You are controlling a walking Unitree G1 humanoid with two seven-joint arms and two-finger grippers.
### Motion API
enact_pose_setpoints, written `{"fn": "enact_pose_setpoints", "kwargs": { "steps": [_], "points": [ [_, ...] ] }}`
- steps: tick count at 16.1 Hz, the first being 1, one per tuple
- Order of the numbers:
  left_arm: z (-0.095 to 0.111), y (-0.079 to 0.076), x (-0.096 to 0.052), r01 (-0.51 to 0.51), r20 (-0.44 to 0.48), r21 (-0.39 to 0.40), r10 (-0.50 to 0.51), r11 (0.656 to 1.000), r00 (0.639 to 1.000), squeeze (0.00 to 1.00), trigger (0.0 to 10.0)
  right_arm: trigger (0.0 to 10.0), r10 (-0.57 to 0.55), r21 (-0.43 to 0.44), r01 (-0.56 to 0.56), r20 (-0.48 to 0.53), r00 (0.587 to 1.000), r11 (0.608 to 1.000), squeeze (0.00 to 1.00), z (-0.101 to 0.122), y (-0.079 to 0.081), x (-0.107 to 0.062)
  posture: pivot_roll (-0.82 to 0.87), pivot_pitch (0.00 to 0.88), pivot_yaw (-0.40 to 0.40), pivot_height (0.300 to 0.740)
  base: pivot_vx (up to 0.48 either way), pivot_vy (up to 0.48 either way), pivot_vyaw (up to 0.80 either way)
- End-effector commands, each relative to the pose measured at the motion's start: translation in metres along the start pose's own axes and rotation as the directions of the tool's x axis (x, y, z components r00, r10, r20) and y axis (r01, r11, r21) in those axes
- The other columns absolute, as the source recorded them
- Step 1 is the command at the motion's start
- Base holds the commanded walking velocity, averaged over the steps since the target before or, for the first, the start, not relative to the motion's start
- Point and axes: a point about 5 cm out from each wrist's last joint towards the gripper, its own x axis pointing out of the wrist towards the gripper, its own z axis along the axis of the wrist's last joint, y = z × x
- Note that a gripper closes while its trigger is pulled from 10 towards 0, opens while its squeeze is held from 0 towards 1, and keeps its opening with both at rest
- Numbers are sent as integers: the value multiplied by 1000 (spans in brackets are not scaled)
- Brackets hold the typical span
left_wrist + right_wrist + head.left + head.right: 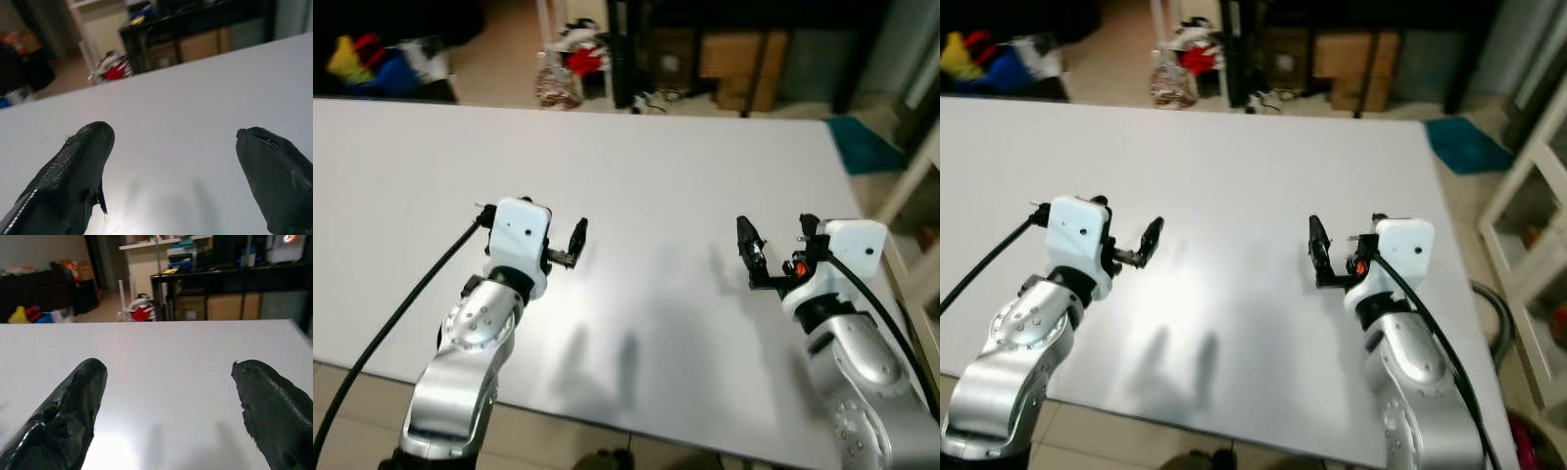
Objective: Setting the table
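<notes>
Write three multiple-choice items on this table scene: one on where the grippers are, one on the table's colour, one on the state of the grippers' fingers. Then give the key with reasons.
1. Where are the two grippers?
A. Above the table top
B. Down at the floor
C. Inside a cupboard

2. What colour is the table?
A. Dark brown
B. White
C. Green

3. How do both grippers' fingers stand?
A. Closed on a plate
B. Closed on a cup
C. Spread apart, holding nothing

Key:
1 A: the left gripper and the right gripper hang over the table near its front edge.
2 B: the table top is plain white.
3 C: each wrist view shows bare table between the two black fingers.
</notes>
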Motion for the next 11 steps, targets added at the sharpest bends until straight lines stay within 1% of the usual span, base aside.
{"fn": "enact_pose_setpoints", "kwargs": {
  "steps": [1,2,4,6,9,11],
  "points": [
    [3,-2,0,1,6,-8,-1,1000,1000,0,10000,10000,-8,6,8,-4,1000,1000,1000,0,-2,1,48,0,67,740,0,0,800],
    [4,-4,3,-3,12,-14,4,1000,1000,0,10000,10000,-12,1,12,-10,1000,1000,1000,0,-2,2,46,0,59,740,0,247,800],
    [5,-5,3,-15,9,-30,15,999,1000,0,10000,10000,-12,-6,12,-7,1000,1000,1000,3,-2,3,41,0,53,740,0,296,709],
    [1,-6,0,-2,-8,-28,2,1000,1000,0,10000,10000,-22,-9,22,-4,1000,1000,1000,4,-1,3,38,0,63,740,0,306,434],
    [3,-5,3,-8,-5,-30,8,1000,1000,0,10000,10000,-17,-15,16,-20,1000,1000,1000,1,1,2,40,0,61,740,0,308,0],
    [3,-4,3,-19,-5,-31,19,999,1000,0,10000,10000,-10,-16,10,-28,1000,1000,1000,1,0,1,42,0,53,740,0,304,0]
  ]
}}
